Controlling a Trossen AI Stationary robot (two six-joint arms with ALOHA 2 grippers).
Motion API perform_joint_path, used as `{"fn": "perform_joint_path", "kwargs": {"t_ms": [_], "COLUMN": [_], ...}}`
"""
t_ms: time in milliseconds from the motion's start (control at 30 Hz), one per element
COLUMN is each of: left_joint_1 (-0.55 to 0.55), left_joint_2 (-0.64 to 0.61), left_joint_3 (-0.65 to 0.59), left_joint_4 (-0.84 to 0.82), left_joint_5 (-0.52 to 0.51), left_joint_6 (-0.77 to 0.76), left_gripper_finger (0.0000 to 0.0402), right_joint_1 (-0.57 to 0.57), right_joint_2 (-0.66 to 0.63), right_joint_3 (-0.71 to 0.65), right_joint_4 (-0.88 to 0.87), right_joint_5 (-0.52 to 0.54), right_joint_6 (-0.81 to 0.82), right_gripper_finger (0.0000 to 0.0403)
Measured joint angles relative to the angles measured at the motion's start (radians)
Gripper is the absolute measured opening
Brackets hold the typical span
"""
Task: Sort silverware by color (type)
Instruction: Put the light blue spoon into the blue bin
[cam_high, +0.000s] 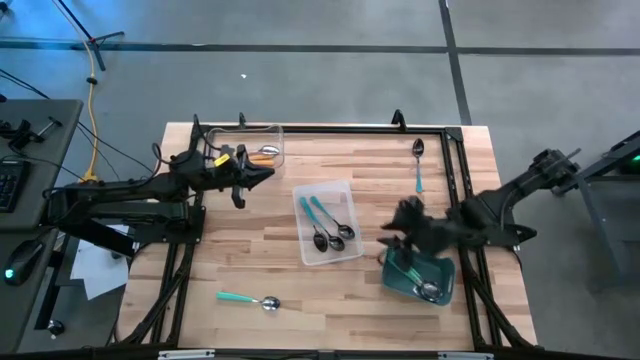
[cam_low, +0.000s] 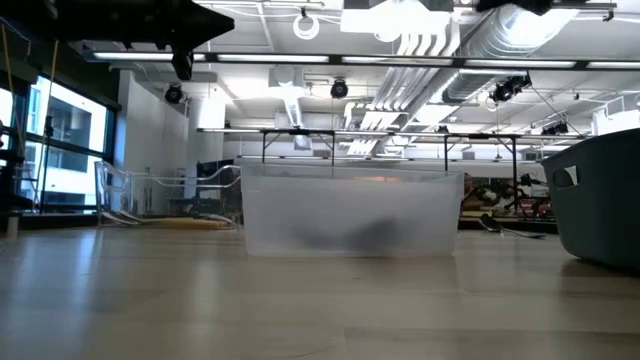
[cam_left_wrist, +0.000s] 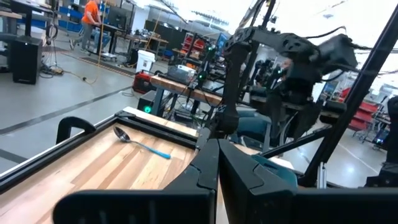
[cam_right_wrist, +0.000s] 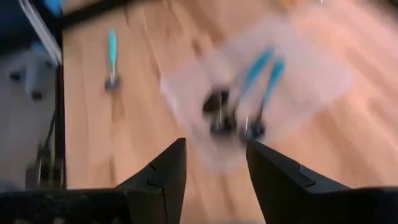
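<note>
With fingers pressed together, the left gripper (cam_high: 268, 176) is held beside the orange-spoon tray (cam_high: 262, 146), while the right gripper (cam_high: 392, 240), spread and empty, partly hides the teal bin (cam_high: 445, 292).

- We see three blue-handled spoons (cam_high: 326, 224) lying side by side in the clear middle tray, bowls toward the counter's front.
- One teal spoon (cam_high: 247, 299) lies flat near the front edge.
- Another blue spoon (cam_high: 418, 164) rests by the far rail.
- An orange-handled spoon (cam_high: 262, 153) sits in the far tray.
</note>
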Motion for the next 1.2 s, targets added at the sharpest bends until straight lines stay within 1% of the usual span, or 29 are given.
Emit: {"fn": "perform_joint_path", "kwargs": {"t_ms": [67,133,200,267,300,367,467,533,567,633,733,800,900,1000,1067,1200], "left_joint_1": [0.0,0.0,0.0,0.0,0.0,-0.001,-0.001,-0.001,-0.001,0.0,0.0,0.0,0.0,0.0,-0.001,-0.001], "left_joint_2": [-0.01,-0.019,-0.031,-0.041,-0.046,-0.054,-0.058,-0.059,-0.059,-0.059,-0.06,-0.06,-0.06,-0.06,-0.06,-0.06], "left_joint_3": [0.0,0.0,0.0,0.0,0.0,0.0,0.0,0.0,0.0,0.0,0.0,0.0,0.0,0.0,0.0,0.0], "left_joint_4": [0.002,0.002,0.002,0.004,0.002,0.003,0.0,0.003,0.002,0.001,0.003,0.002,0.002,0.003,0.002,0.004], "left_joint_5": [0.0,0.0,0.0,0.0,0.0,0.0,0.0,0.0,0.0,0.0,0.0,0.001,0.002,0.002,0.002,0.002], "left_joint_6": [-0.006,-0.007,-0.007,-0.008,-0.008,-0.007,-0.007,-0.008,-0.007,0.001,0.002,0.002,0.002,0.003,0.002,0.003], "left_gripper_finger": [0.0,0.0,0.0,0.0,0.0,0.0,0.0,0.0,0.0,0.0,0.0,0.0,0.0,0.0,0.0,0.0], "right_joint_1": [-0.067,-0.143,-0.226,-0.311,-0.353,-0.436,-0.537,-0.587,-0.61,-0.652,-0.695,-0.706,-0.711,-0.725,-0.749,-0.8], "right_joint_2": [0.0,-0.002,-0.004,-0.003,-0.003,-0.003,-0.002,-0.001,0.0,0.0,0.0,0.0,0.001,0.007,0.01,0.022], "right_joint_3": [-0.001,-0.033,-0.102,-0.197,-0.248,-0.35,-0.457,-0.495,-0.504,-0.505,-0.484,-0.468,-0.457,-0.434,-0.423,-0.403], "right_joint_4": [0.095,0.224,0.369,0.563,0.674,0.903,1.261,1.425,1.471,1.51,1.486,1.443,1.39,1.354,1.291,1.272], "right_joint_5": [0.002,-0.015,-0.072,-0.165,-0.213,-0.277,-0.325,-0.349,-0.372,-0.431,-0.539,-0.589,-0.625,-0.632,-0.646,-0.717], "right_joint_6": [-0.115,-0.228,-0.31,-0.369,-0.388,-0.397,-0.413,-0.448,-0.466,-0.489,-0.489,-0.491,-0.523,-0.563,-0.582,-0.596], "right_gripper_finger": [0.0152,0.0152,0.0152,0.0152,0.0152,0.0152,0.0152,0.0152,0.0152,0.0152,0.0152,0.0152,0.0152,0.0152,0.0152,0.0152]}}
